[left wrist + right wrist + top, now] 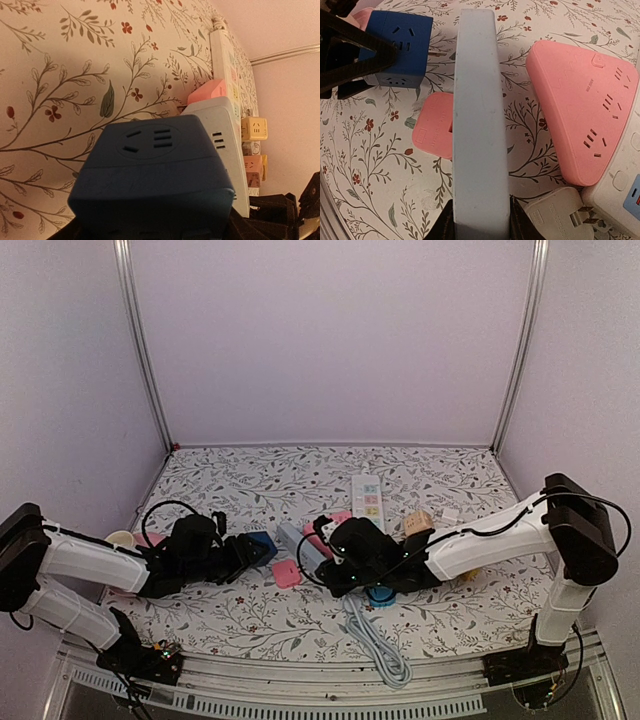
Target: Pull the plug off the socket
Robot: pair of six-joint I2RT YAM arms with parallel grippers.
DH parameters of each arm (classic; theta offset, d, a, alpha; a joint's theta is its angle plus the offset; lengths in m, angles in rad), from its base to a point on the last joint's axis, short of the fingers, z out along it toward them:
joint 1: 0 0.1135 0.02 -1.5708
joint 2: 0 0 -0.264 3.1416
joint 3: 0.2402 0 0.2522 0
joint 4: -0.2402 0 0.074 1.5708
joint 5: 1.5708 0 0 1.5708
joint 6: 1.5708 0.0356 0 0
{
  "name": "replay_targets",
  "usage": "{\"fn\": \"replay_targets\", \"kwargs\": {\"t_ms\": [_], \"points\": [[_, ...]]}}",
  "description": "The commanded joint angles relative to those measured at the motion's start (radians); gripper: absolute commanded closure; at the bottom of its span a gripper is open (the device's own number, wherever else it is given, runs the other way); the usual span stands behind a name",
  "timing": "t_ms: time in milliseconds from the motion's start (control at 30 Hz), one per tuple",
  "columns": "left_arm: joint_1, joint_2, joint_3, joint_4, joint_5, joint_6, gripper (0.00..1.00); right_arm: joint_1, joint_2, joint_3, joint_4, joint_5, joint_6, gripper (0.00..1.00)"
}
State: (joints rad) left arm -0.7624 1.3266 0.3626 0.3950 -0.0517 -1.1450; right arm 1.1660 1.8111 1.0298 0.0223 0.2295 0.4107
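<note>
The right gripper [481, 227] has its jaws closed on the near end of a long pale grey-blue plastic power strip [479, 115]. One dark finger [445, 227] sits on each long side, and a smooth face of the strip is turned to the wrist camera.

The left gripper [243, 552] is clamped about a dark blue plastic cube socket [150, 170], with its black fingers [350, 55] on opposite faces (the jaws stand fairly wide, as the cube is wide). No plug sits in the cube's visible faces. It lies just left of the strip, with a narrow gap between them, on the floral-patterned tabletop [260, 480].

A small flat pink square block [436, 132] lies against the strip's left side; I cannot tell whether it is plugged into it.

A white plastic plug [555, 217] lies loose just right of the right gripper, its metal prongs bare and in no socket. It is close beside a pink rounded-triangle socket block [580, 105].

Farther back lies a long white power strip with coloured buttons [367, 498], with a beige cube socket [418, 523] to its right. A grey cable [375, 635] runs toward the near edge.
</note>
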Motion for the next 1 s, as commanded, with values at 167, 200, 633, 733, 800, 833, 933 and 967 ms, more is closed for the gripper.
{"fn": "replay_targets", "kwargs": {"t_ms": [167, 200, 633, 733, 800, 833, 933, 967], "points": [[0.014, 0.007, -0.004, 0.053, 0.008, 0.002, 0.54, -0.018, 0.039, 0.061, -0.025, 0.006, 0.051, 0.93], [0.013, 0.008, -0.006, 0.053, 0.007, 0.003, 0.52, -0.018, 0.039, 0.062, -0.025, 0.005, 0.052, 0.93], [0.013, -0.002, -0.009, 0.054, 0.008, 0.004, 0.30, -0.021, 0.044, 0.072, -0.029, -0.001, 0.056, 0.86], [0.013, -0.005, -0.011, 0.055, 0.007, 0.005, 0.28, -0.021, 0.046, 0.072, -0.031, -0.001, 0.057, 0.86], [0.014, -0.006, -0.009, 0.054, 0.006, 0.005, 0.25, -0.022, 0.048, 0.074, -0.033, -0.001, 0.059, 0.86], [0.012, -0.007, -0.009, 0.054, 0.007, 0.006, 0.24, -0.022, 0.049, 0.075, -0.033, -0.001, 0.059, 0.86], [0.013, -0.013, -0.010, 0.052, 0.006, 0.006, 0.18, -0.023, 0.047, 0.075, -0.034, 0.000, 0.059, 0.86], [0.013, -0.016, -0.010, 0.050, 0.006, 0.007, 0.17, -0.022, 0.047, 0.075, -0.035, 0.001, 0.060, 0.86]]}}
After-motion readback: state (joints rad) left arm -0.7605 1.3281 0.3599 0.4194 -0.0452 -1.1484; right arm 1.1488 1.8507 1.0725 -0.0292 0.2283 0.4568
